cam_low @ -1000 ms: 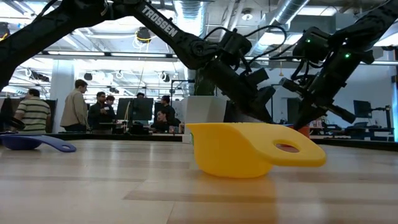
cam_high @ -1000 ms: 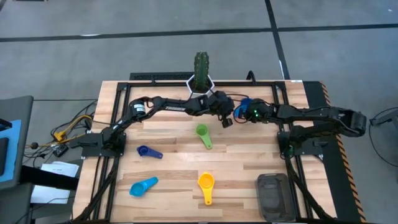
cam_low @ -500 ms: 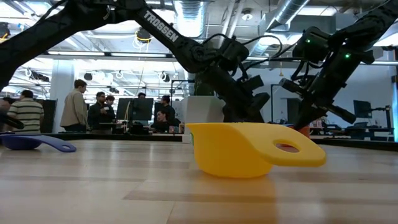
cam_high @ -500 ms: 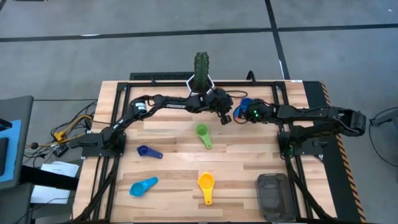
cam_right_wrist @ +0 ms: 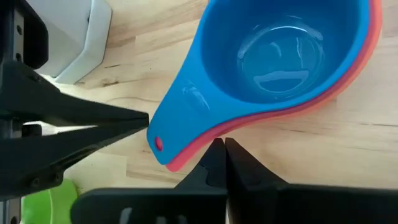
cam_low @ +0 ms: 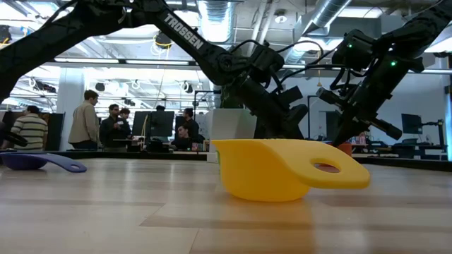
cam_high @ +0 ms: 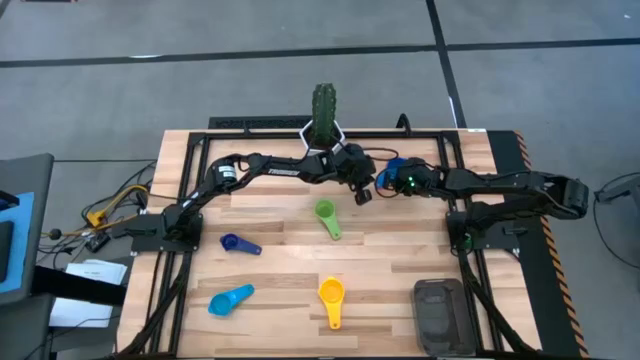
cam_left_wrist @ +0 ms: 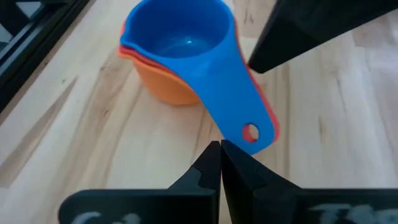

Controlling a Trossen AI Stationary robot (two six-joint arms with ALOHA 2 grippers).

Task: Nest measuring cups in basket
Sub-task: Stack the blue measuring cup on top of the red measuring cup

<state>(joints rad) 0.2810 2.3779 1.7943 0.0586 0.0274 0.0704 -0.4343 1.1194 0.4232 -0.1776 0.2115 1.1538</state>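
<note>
A stack of cups, blue (cam_left_wrist: 180, 37) on red (cam_left_wrist: 271, 121) on orange (cam_left_wrist: 165, 87), stands on the table's far middle (cam_high: 397, 166), its handles pointing toward the table's left. My left gripper (cam_left_wrist: 221, 149), shut, points at the handle's free end from the left (cam_high: 365, 193). My right gripper (cam_right_wrist: 224, 146), shut, sits beside the handle's near side (cam_high: 383, 183). The green cup (cam_high: 325, 215), dark blue cup (cam_high: 238, 243), light blue cup (cam_high: 230, 298) and yellow cup (cam_high: 332, 298) lie apart on the table. The dark grey basket (cam_high: 440, 312) rests at the near right. My left gripper has its shut fingertips close to the free end of the stack's handle (cam_left_wrist: 250, 132); whether they touch it, I cannot tell. My right gripper has its shut fingertips next to the red handle's edge (cam_right_wrist: 186, 157); touching or apart, I cannot tell.
A white hexagonal pot with a cactus (cam_high: 322, 128) stands at the far edge, just left of the stack and behind my left gripper. A dark frame runs along the table's far and side edges. People stand in the room beyond (cam_low: 92, 120). Bare wood lies between the scattered cups.
My left gripper has swayed slightly beside the stack's handle, first toward the far edge, then back. The cups and my right arm have kept still.
</note>
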